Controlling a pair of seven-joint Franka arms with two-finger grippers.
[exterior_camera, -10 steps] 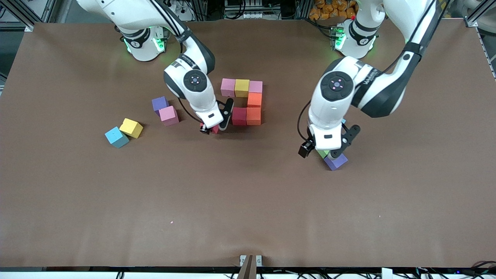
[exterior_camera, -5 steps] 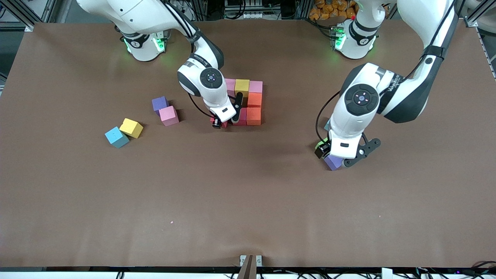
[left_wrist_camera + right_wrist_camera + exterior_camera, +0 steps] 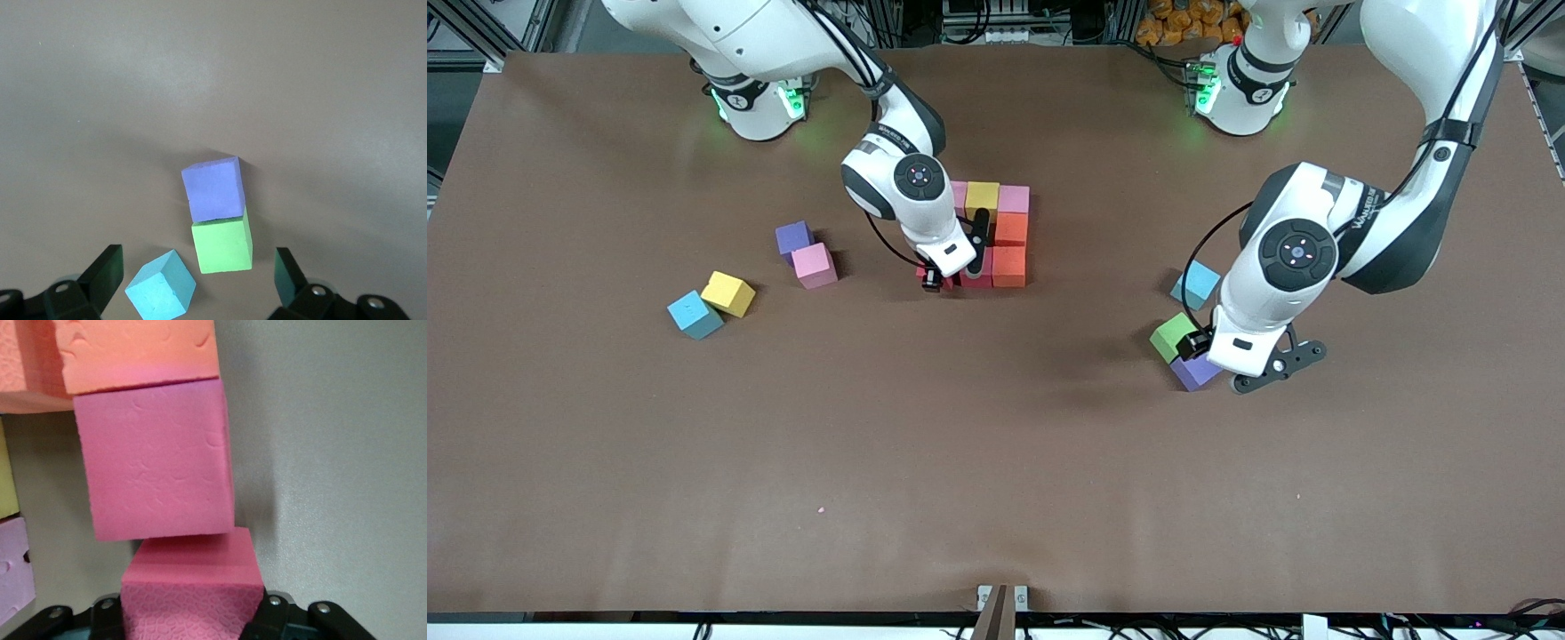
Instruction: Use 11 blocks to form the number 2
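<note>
Red block flush against red neighbour

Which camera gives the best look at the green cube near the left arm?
The left wrist view: the green cube shows whole from above, touching the purple cube, between the open jaws of the left gripper. The front view shows it smaller, partly under that gripper. The right wrist view does not show it.

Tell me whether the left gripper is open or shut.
Open. In the left wrist view the left gripper has its fingers spread wide with nothing between them, over the green cube and the purple block.
</note>
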